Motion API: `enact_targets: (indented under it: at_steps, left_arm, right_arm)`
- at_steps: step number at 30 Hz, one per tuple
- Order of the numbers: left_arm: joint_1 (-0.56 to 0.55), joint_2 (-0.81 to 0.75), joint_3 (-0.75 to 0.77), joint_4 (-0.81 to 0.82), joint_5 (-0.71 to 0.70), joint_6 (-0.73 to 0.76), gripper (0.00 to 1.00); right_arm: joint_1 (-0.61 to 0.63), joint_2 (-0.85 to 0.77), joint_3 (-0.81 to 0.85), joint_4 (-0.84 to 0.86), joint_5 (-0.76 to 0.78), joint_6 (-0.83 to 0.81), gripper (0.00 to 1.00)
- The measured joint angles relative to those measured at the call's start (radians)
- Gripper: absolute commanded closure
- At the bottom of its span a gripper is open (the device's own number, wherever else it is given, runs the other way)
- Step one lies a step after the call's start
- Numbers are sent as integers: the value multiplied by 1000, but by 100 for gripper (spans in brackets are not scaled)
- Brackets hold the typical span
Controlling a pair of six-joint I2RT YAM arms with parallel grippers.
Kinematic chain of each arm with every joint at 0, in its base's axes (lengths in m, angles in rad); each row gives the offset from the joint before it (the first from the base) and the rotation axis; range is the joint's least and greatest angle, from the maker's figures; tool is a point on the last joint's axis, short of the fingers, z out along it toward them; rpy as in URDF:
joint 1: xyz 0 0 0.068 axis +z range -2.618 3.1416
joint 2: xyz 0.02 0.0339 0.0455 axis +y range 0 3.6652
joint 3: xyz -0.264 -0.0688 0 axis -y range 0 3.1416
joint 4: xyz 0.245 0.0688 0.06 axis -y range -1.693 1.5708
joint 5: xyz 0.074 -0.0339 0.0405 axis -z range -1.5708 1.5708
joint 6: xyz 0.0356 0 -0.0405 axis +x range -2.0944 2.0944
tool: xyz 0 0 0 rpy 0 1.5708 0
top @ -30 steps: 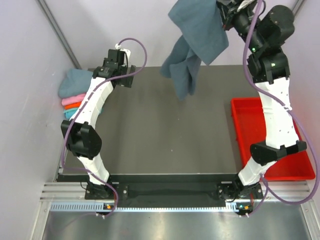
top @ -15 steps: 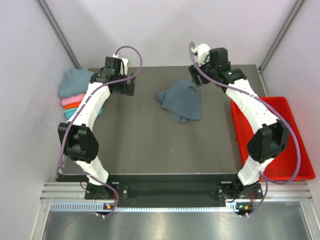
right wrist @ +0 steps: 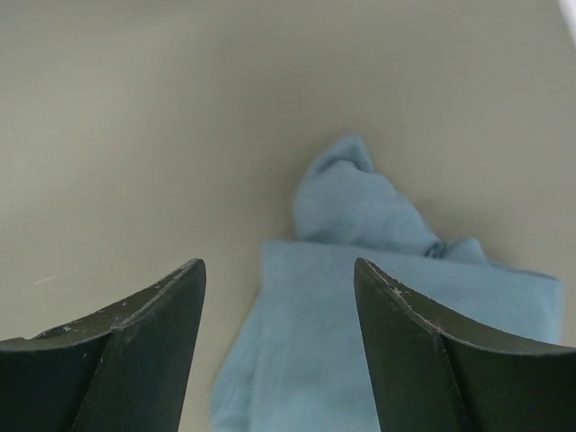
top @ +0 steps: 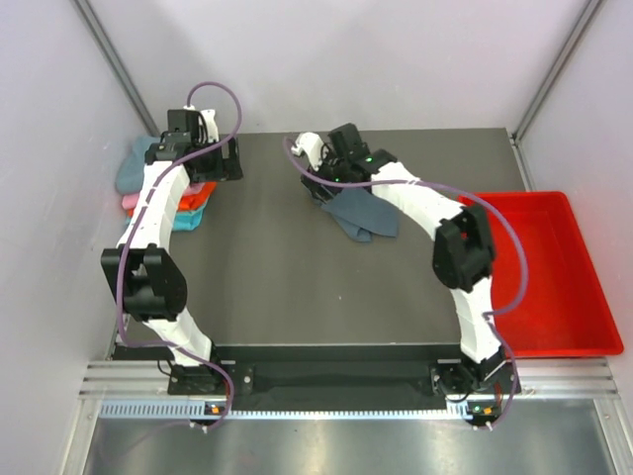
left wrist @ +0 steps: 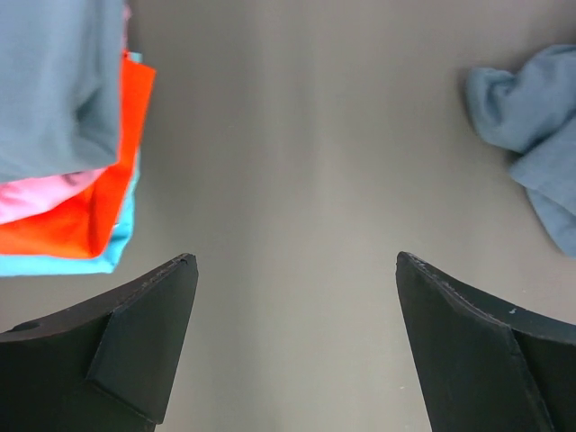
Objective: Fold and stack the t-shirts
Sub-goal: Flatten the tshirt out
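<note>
Right claw [right wrist: 277, 270] part open, empty | left claw [left wrist: 297, 261] wide, empty | blue-grey t-shirt [top: 368, 213] crumpled (unfolded), upper centre of tabletop [top: 297, 287] | folded t-shirts [left wrist: 85, 193] stacked upper left

Table [top: 297, 287] is just a dark grey flat top. In the upper middle of the frame a slate blue-grey t-shirt [top: 364, 213] lies crumpled on it. At the upper left edge sits a folded stack [top: 190, 206]: dusty teal on top, then pink, orange, and turquoise at the bottom.
</note>
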Motion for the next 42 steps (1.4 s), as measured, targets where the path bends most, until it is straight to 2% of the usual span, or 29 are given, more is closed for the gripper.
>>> enact_targets:
  at_steps: [6,9,12,13,15,16,21,22,23,25,26,31,39,42]
  left_arm:
    - [-11,0,-3,0,32,2,4]
    - [-11,0,-3,0,31,3,4]
    - [-11,0,-3,-1,31,6,5]
    - [-11,0,-3,-1,31,8,5]
    - [-11,0,-3,-1,30,13,5]
    - [-11,0,-3,-1,29,15,5]
    - [0,0,-3,-2,23,25,4]
    - [7,0,-3,-2,23,25,4]
    - [14,0,-3,-2,21,24,4]
    - [32,0,-3,-2,22,24,4]
    - [39,0,-3,-2,21,24,4]
    - [62,0,-3,-2,23,17,5]
    - [63,-14,-15,-1,44,-2,5]
    - [66,-35,-25,-1,50,-2,5]
  right_arm:
    - [-1,229,129,21,116,-43,31]
    - [-1,273,166,34,156,-76,36]
    - [-1,276,167,61,192,-98,54]
    - [-1,276,167,82,205,-106,78]
    - [-1,276,167,110,227,-119,97]
    - [-1,276,167,121,241,-125,100]
    - [-5,276,174,135,270,-125,100]
    - [-6,276,181,130,271,-121,82]
    - [-6,276,187,130,268,-108,69]
    - [-6,274,192,120,241,-93,47]
    - [-6,273,192,117,224,-90,44]
    - [-6,272,192,79,145,-65,44]
    - [-6,302,204,64,139,-40,49]
    - [-6,323,214,56,142,-32,55]
